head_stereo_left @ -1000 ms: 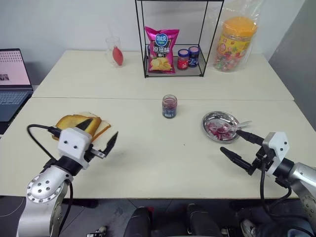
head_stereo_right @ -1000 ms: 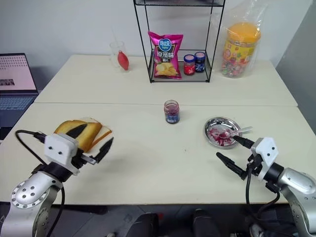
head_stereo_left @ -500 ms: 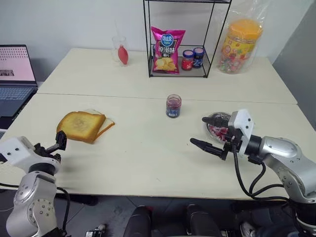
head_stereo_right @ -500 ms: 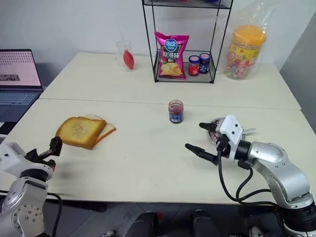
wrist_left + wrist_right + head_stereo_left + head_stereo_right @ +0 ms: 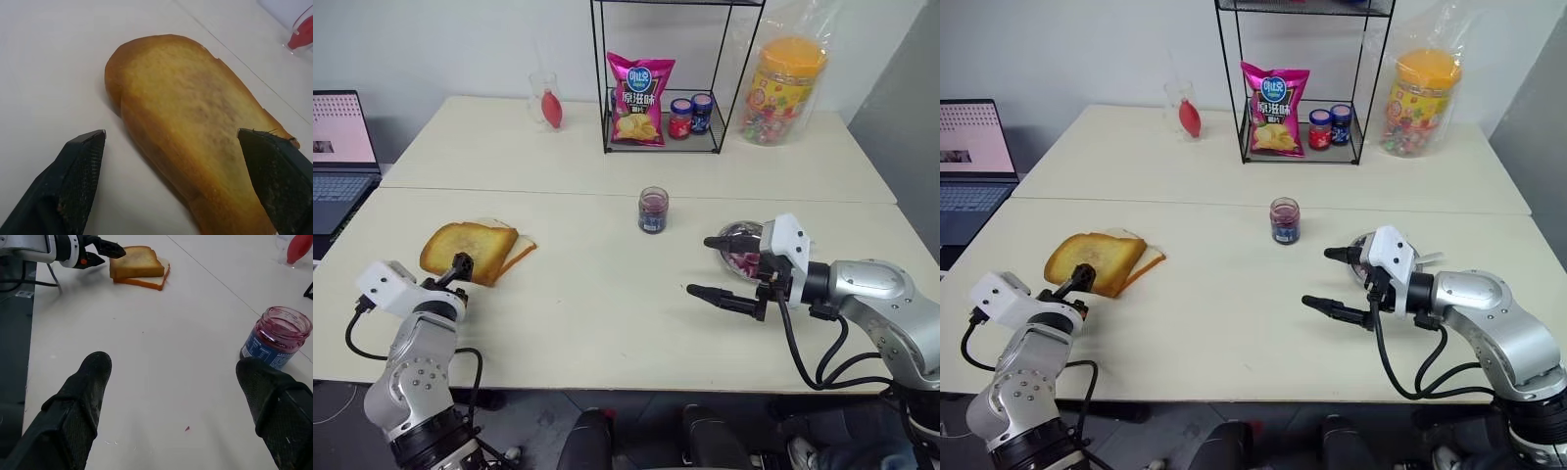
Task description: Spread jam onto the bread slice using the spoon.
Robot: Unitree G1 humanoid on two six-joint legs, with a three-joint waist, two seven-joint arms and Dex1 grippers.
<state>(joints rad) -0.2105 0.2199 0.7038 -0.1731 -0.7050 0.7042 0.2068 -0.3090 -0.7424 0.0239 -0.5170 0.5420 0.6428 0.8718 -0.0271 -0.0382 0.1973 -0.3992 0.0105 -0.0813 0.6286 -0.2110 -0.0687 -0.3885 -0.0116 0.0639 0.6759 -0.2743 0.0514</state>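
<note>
Looks like an office or lab room staged as a test bench — two plain cream tables [image 5: 607,323] pushed together against a bare white wall. Open laptop [image 5: 337,162] on a side desk left of the tables. Black wire rack [image 5: 661,73] at the back with props — chip bag [image 5: 639,98] inside, candy tub [image 5: 781,88] just right of it.

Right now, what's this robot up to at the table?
It is setting up to spread jam on toast, and nothing is held yet. The left pincer is open beside the bread slice. The right pincer is open above the table near the metal dish, with the open jam jar in the middle.
</note>
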